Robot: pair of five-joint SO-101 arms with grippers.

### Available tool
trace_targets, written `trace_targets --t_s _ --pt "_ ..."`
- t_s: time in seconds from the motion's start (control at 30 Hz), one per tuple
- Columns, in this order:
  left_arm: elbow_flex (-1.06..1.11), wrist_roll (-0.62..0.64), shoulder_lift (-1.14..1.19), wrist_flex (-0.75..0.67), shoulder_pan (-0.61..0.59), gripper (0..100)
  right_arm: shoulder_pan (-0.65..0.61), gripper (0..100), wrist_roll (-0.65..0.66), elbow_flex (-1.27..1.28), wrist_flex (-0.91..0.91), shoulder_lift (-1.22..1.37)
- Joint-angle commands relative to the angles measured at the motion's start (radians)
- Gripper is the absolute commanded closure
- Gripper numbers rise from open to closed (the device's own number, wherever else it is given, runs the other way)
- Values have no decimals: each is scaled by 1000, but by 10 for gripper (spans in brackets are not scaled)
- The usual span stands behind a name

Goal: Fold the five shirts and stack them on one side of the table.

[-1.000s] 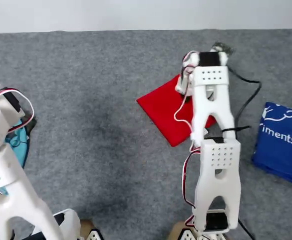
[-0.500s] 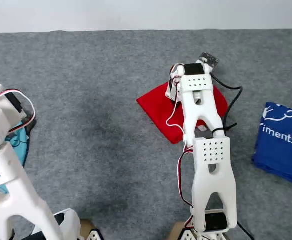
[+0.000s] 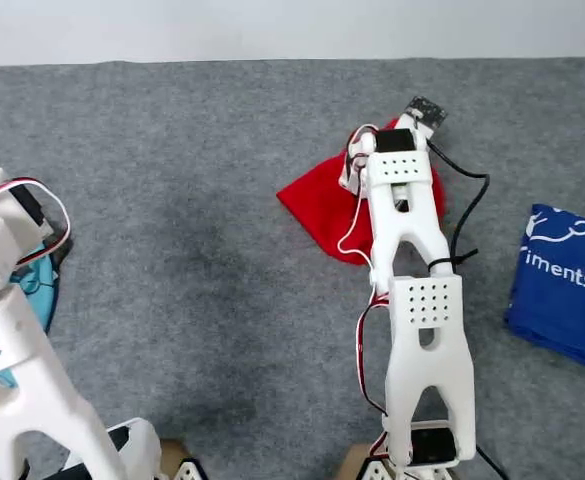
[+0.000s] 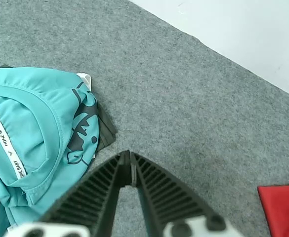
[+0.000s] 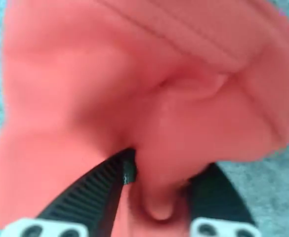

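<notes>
The right gripper (image 5: 159, 190) is clamped on a bunched fold of the red shirt (image 3: 322, 205). That shirt lies crumpled on the grey desk (image 3: 192, 180), right of centre in the high view. The left gripper (image 4: 130, 160) is closed and holds nothing, poised over the desk just beside the teal shirt (image 4: 30, 128) at the left edge. The blue shirt (image 3: 567, 285) lies folded at the right edge.

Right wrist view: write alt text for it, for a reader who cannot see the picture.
The right gripper is clamped on a bunched fold of the red shirt, seen from very close. The cloth bulges out between the two dark fingers, and the grey table shows past the shirt's edges.
</notes>
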Motion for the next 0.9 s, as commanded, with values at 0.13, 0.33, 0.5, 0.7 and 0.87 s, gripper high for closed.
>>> trace_targets --t_s 0.13,0.33,0.5,0.7,0.87 --pt "-2 -9 -23 -21 2 995 19 991 121 -146 128 21" --pt "-5 -9 -25 -18 0 995 101 989 290 -425 338 22" --pt "-5 -9 -25 -20 0 995 183 989 434 -430 337 -45" --pt "-5 -9 -25 -21 0 995 274 989 586 -265 337 -219" --pt "-5 -9 -25 -21 0 995 318 989 677 60 335 -476"
